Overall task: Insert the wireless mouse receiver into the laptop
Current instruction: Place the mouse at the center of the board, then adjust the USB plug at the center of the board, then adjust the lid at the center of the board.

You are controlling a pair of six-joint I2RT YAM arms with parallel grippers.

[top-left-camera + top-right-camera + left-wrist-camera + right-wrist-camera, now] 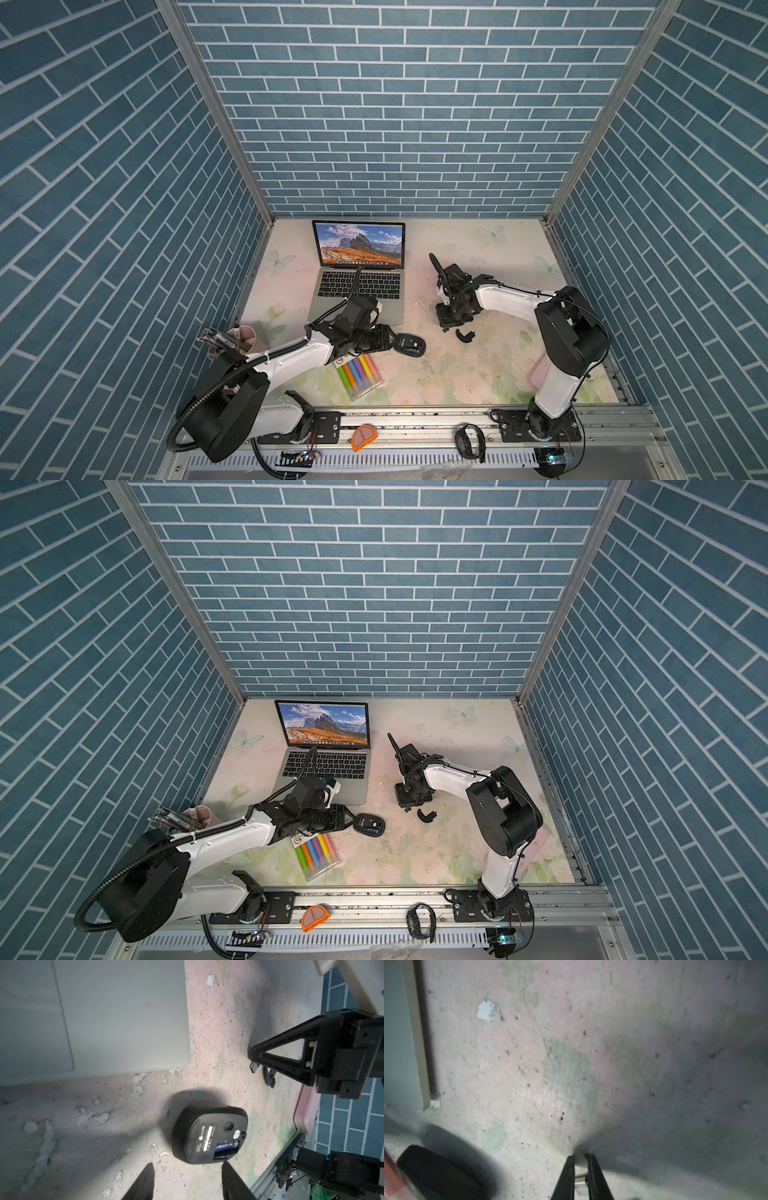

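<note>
The laptop (332,296) (353,789) lies open at the back left, and its silver corner (124,1022) and edge (415,1043) show in the wrist views. My right gripper (579,1155) (252,1059) points down at the table right of the laptop, part open and not yet holding the wireless mouse receiver (580,1180), which lies on the table beside the fingertips. My left gripper (187,1166) (392,338) is open and empty just beside the upturned black mouse (209,1136) (411,345), whose battery bay is uncovered.
A curved black cover piece (465,336) (427,815) lies near my right gripper. A pack of coloured markers (359,374) lies by my left arm, a pink cup of pens (245,338) stands at the left edge, and a pink box (540,370) sits at the right.
</note>
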